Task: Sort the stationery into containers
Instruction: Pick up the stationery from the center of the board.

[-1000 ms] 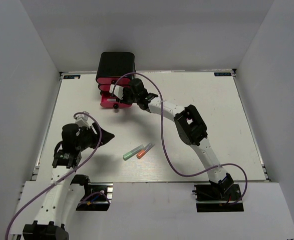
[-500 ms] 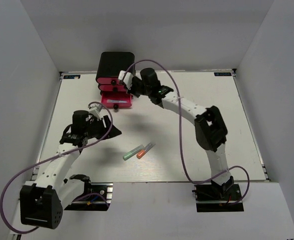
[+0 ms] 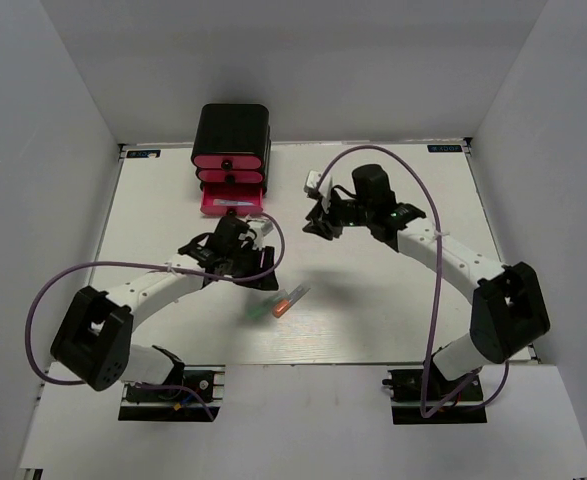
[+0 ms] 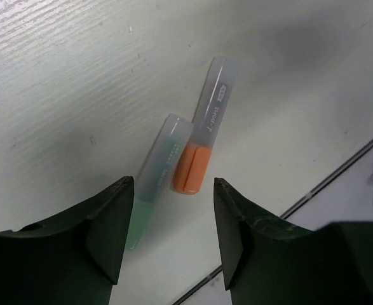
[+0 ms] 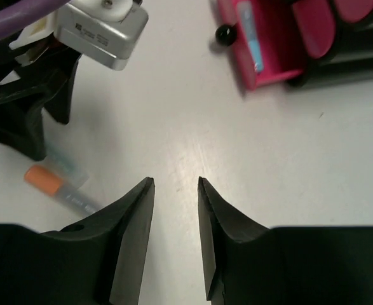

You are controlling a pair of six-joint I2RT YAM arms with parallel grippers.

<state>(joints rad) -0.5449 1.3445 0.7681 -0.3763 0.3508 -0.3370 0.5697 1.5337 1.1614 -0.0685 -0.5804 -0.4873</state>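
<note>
A green capsule (image 4: pixel 153 187) and an orange capsule (image 4: pixel 202 149) lie side by side on the white table; in the top view they are the green one (image 3: pixel 262 308) and the orange one (image 3: pixel 284 304). My left gripper (image 4: pixel 172 185) hovers open just above them with nothing between its fingers, and shows in the top view (image 3: pixel 254 270) too. The black box (image 3: pixel 233 130) holds three pink drawers. The lowest drawer (image 5: pixel 262 44) is pulled out with a blue piece (image 5: pixel 248 32) inside. My right gripper (image 5: pixel 175 183) is open and empty over bare table, right of the drawers (image 3: pixel 319 222).
The left arm's wrist camera block (image 5: pixel 100 32) and dark fingers (image 5: pixel 30 124) sit close to the right gripper's left side. The table's near edge (image 4: pixel 339 175) runs just beyond the capsules. Purple cables loop over both arms.
The left arm swung right and now hangs over the two capsules. The right gripper pulled away from the drawer box, moving right and toward the table's middle.
</note>
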